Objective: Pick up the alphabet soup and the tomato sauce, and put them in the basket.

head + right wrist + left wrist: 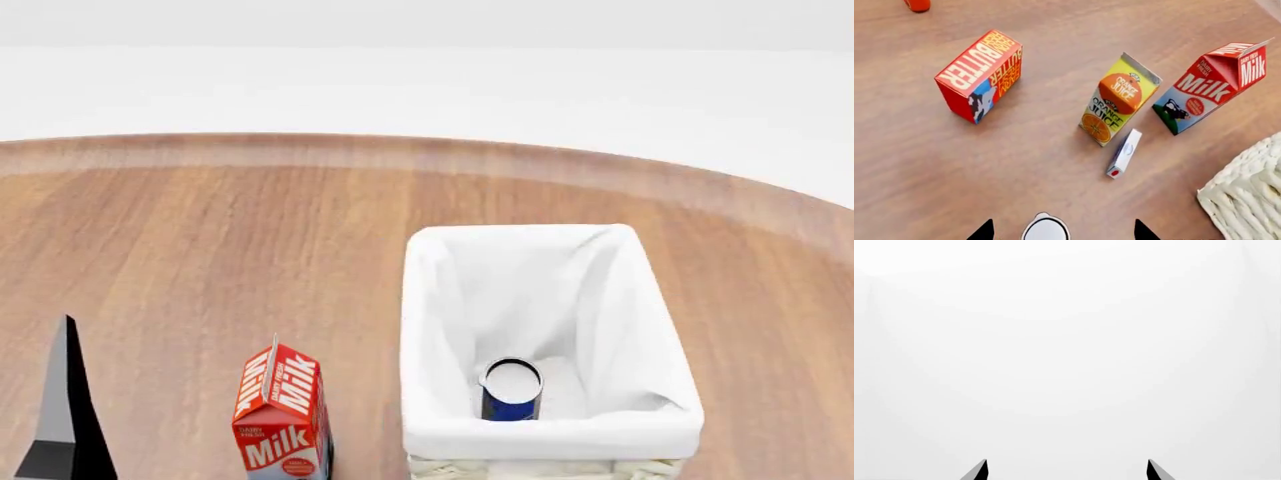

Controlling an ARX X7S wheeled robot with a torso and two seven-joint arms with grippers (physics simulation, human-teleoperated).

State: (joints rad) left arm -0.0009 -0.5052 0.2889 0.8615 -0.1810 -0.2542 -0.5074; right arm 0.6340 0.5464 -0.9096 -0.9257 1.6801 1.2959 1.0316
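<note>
The alphabet soup (511, 392), a blue can with a silvery top, stands upright inside the basket (430, 330), near its front wall. The basket's woven corner (1247, 195) also shows in the right wrist view. My right gripper (1062, 231) is open, and a can's round silvery top (1045, 230) lies between its fingertips without touching them. That can's label is hidden, so I take it for the tomato sauce only by its top. My left gripper (1067, 470) is open and faces a blank white surface with nothing between its fingers. One dark finger (64, 420) shows at the head view's lower left.
A milk carton (283, 415) stands just left of the basket on the wooden table (200, 250). The right wrist view shows a butter box (981, 75), an orange juice carton (1117, 100), the milk carton (1214, 85), a small white box (1124, 152) and an orange bottle (917, 5).
</note>
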